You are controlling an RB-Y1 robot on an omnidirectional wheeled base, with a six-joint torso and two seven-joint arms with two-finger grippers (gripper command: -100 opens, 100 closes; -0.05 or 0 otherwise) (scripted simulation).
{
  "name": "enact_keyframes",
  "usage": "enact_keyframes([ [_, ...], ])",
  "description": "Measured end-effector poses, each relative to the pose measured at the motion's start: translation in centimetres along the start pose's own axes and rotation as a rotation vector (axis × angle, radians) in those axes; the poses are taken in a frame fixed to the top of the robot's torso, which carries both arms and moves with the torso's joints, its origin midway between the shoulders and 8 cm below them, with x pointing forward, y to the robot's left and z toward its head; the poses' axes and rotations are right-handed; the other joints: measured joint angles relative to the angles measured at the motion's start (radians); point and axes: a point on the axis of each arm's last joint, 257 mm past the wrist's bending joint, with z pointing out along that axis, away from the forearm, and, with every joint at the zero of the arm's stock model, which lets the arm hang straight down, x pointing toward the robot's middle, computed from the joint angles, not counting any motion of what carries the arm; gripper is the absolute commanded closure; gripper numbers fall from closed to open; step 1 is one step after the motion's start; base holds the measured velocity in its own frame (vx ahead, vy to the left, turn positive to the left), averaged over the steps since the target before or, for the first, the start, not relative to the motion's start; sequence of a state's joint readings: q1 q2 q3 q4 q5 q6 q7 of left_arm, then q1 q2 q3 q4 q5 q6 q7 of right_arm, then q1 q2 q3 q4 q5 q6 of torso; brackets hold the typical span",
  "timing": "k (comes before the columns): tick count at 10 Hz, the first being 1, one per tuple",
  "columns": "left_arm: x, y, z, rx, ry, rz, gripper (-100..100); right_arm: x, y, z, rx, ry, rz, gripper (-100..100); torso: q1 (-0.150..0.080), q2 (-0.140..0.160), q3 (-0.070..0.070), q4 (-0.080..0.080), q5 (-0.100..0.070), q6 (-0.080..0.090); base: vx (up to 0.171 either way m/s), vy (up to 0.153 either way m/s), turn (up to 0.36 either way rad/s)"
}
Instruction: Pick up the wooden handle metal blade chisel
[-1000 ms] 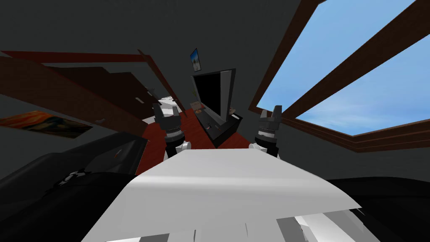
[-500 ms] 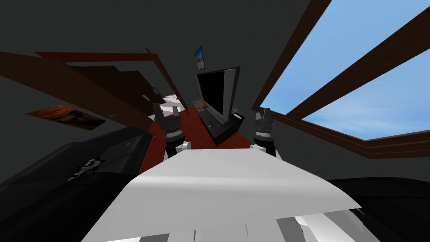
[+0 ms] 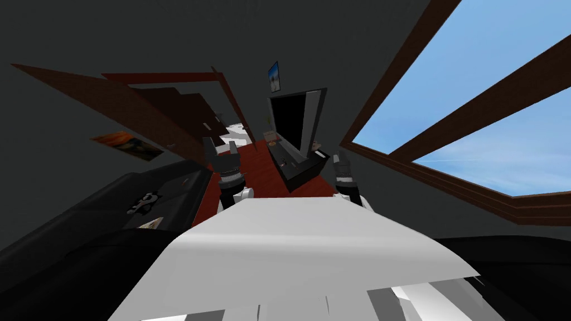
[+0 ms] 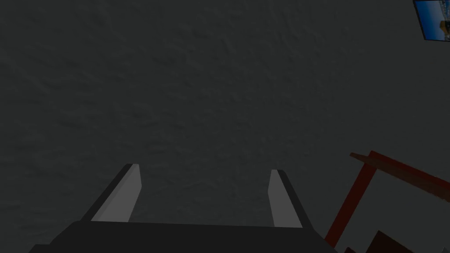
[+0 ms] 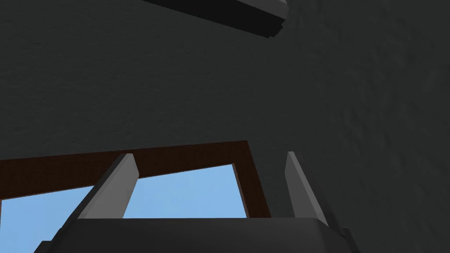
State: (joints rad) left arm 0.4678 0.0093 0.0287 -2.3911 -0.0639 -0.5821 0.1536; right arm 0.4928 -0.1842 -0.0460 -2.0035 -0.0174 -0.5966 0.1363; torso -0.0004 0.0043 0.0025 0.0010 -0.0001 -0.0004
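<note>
I cannot make out a chisel for certain. A thin pale-and-reddish sliver (image 3: 183,181) lies on the black sofa (image 3: 106,223) at my left, too small to identify. Small items, also too small to name, sit on the dark TV stand (image 3: 304,167) ahead. My left gripper (image 3: 220,146) is raised in front of my chest, open and holding nothing, and its wrist view (image 4: 203,169) faces a dark wall. My right gripper (image 3: 341,160) is raised near the window side, also open and holding nothing (image 5: 209,154).
A black-screened TV (image 3: 290,120) stands on the stand, with red-brown floor (image 3: 253,167) between it and the sofa. A small black-and-white object lies on the sofa. A large window (image 3: 479,106) spans the right wall. A brown wooden door and a door frame are on the left.
My view has swung so the sofa, TV and wall pictures have shifted right. My right gripper has moved slightly inward and lower. The left gripper holds its place.
</note>
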Motion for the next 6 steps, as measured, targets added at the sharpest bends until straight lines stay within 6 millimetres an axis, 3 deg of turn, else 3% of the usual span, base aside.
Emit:
enact_keyframes([
  [2,0.0,0.0,0.0,0.000,0.000,0.000,0,1.5,-3.0,-1.6,0.068,0.067,-0.038,-100,0.001,0.002,0.001,0.000,0.000,0.000,-0.087,0.022,0.171],
  [3,0.0,0.0,0.0,0.000,0.000,0.000,0,1.9,-4.1,-2.0,0.097,0.084,-0.048,-100,0.001,0.001,0.001,0.000,0.000,0.001,-0.022,0.011,-0.007],
  [6,0.0,0.0,0.0,0.000,0.000,0.000,0,2.3,-6.8,-3.4,0.152,0.123,-0.070,-100,0.000,-0.003,-0.001,0.000,0.000,0.001,-0.030,0.018,0.181],
])
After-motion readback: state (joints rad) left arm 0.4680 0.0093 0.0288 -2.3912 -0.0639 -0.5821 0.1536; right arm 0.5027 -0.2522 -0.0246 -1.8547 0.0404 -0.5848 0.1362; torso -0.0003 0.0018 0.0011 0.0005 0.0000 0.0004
